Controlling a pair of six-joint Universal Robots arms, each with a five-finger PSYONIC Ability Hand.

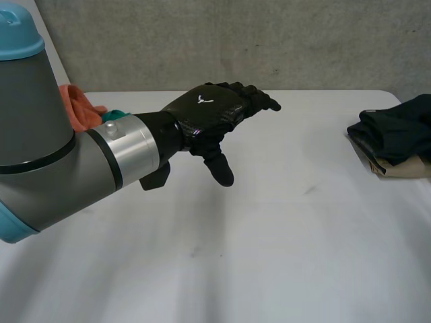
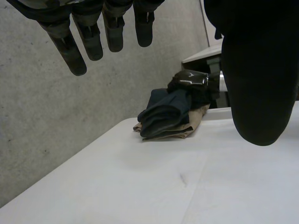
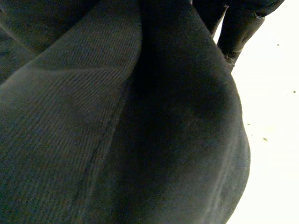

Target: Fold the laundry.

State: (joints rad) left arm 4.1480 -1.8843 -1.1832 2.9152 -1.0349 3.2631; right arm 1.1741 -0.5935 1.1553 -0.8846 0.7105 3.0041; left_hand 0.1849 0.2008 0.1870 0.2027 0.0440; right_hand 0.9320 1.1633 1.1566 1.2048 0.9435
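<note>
With the left robot hand [image 1: 205, 111] spread empty above the white surface [image 1: 269, 235], and the hold of the right robot hand [image 3: 233, 32] not discernible, the folded dark navy garment [image 1: 397, 124] should be laid on the folded stack first.

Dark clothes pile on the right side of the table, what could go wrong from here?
The dark clothes pile lies folded on a tan garment near the table edge; pulling one piece may drag the rest off. Dark cloth drapes right against the right hand, so its grip is hard to verify. The left hand hovers open, too far away to steady the pile.
</note>
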